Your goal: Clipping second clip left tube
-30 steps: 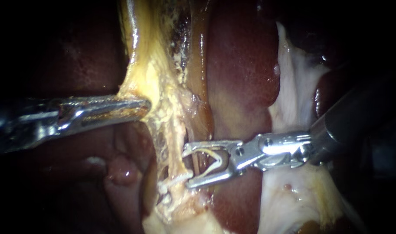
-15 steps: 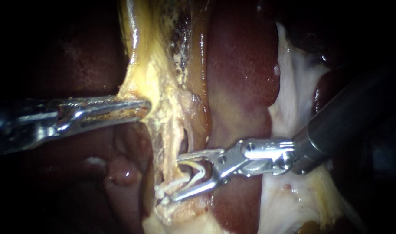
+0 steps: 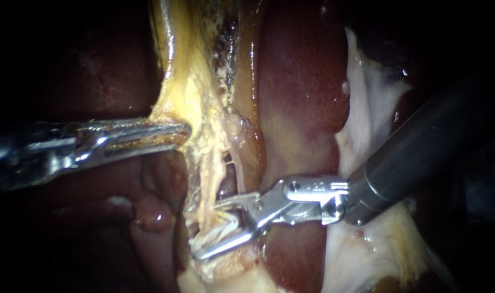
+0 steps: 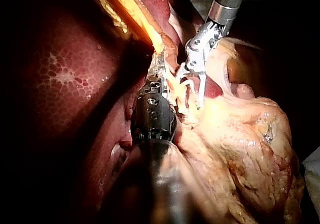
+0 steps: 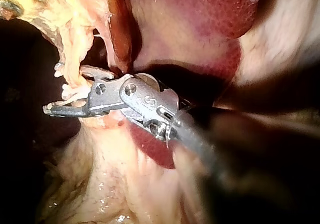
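Note:
My left instrument (image 3: pixel 178 133) comes in level from the left, its jaws shut on the yellow tissue (image 3: pixel 190 97) beside the gallbladder (image 3: pixel 171 38). The left wrist view shows the same hold (image 4: pixel 157 67). Below it, the left tube (image 3: pixel 205 176) runs down as a pale yellow strand, with a dark gap to its right. My right instrument (image 3: pixel 206 230) reaches in from the right with its jaws open, one on each side of the tube's lower part, holding an open whitish clip around it. The right wrist view (image 5: pixel 57 88) and the left wrist view (image 4: pixel 191 101) also show this straddle.
Dark red liver (image 3: pixel 301 81) fills the middle behind the tubes. A brown glossy band (image 3: pixel 251 70) runs down beside the yellow tissue. Pale fatty tissue (image 3: pixel 369 103) lies to the right, under my right instrument's shaft (image 3: pixel 415 152). A pink lump (image 3: pixel 152 214) sits lower left.
My right instrument has slid left and slightly down, bringing its open jaws further across the left tube. My left instrument has kept its hold and place.

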`<action>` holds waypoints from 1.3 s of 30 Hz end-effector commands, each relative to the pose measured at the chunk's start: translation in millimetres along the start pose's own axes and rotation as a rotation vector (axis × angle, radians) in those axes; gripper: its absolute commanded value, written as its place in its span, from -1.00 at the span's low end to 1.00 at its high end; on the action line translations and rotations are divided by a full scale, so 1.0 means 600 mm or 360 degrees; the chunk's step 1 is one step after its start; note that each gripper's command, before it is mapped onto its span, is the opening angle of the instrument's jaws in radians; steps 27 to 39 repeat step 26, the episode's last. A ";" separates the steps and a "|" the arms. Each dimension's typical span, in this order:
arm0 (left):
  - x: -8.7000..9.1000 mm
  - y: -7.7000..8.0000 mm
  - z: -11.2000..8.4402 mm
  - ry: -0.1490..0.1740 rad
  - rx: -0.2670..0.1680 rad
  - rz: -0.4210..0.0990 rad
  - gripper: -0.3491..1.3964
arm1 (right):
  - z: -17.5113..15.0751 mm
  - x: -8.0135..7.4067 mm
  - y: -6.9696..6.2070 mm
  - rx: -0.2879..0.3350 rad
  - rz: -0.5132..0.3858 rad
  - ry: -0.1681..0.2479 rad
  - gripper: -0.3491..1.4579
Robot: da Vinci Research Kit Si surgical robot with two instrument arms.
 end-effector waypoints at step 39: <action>0.0002 0.0003 0.0004 0.0000 -0.0002 0.0000 -1.00 | -0.0019 -0.0016 0.0016 -0.0006 0.0201 -0.0015 -1.00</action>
